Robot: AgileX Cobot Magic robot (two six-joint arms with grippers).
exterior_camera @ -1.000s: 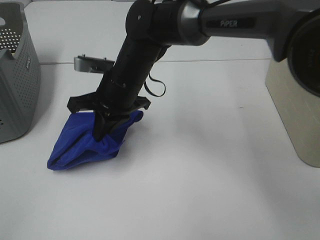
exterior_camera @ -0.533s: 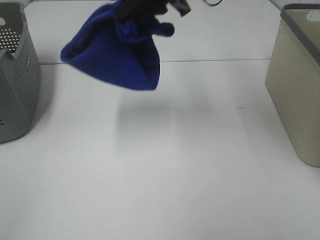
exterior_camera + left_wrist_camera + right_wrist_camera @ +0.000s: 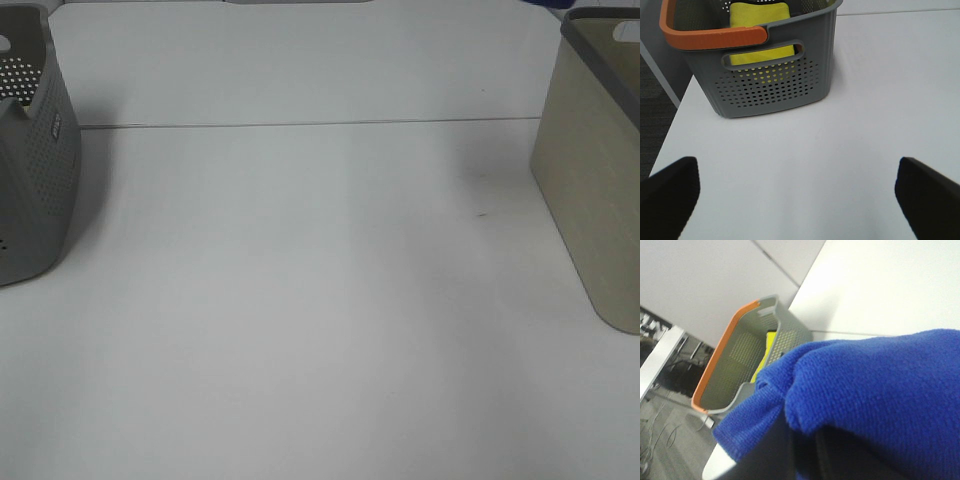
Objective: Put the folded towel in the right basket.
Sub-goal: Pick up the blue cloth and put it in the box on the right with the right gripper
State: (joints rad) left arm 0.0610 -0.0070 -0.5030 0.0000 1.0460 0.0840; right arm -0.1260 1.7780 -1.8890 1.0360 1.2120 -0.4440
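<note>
Right gripper pinches towel, aloft. Left gripper spread wide. Grey basket at 9 o'clock, beige basket at 3.

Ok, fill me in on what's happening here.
The right gripper holds the blue towel up off the table; it is not yet in the beige basket on the right. The left gripper hangs open, empty, facing the grey basket that holds a yellow cloth.
</note>
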